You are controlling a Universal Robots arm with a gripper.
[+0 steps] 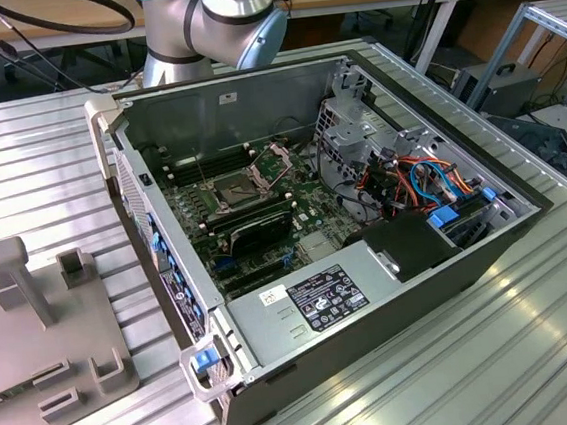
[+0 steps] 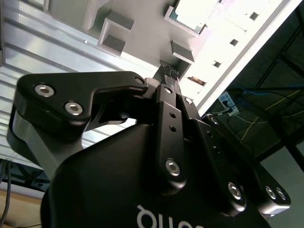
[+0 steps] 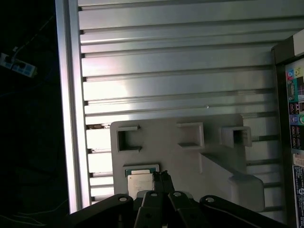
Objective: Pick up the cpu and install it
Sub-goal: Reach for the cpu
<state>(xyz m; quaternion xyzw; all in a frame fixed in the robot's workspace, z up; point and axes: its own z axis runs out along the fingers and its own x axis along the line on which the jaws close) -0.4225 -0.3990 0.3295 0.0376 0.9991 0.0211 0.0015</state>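
The cpu [image 3: 140,182], a silver square on a green board, lies flat in a recess of the grey fixture plate [image 3: 190,161]; in the second wrist view the cpu [image 2: 195,11] is a bright square in that plate's holder. My gripper [image 3: 164,177] hovers above the plate, beside the cpu's edge and apart from it. In the second wrist view the gripper [image 2: 170,72] has its black fingers pressed together with nothing between them. In the exterior view the open computer case [image 1: 441,288] lies on its side, with the empty cpu socket [image 1: 235,188] on the motherboard.
The grey fixture plate [image 1: 45,346] with raised blocks and a post [image 1: 20,276] lies at the exterior view's left of the case on the ribbed metal table [image 1: 538,349]. Cables and drive bays [image 1: 431,183] crowd the case's right side. The table edge [image 3: 71,118] runs close to the plate.
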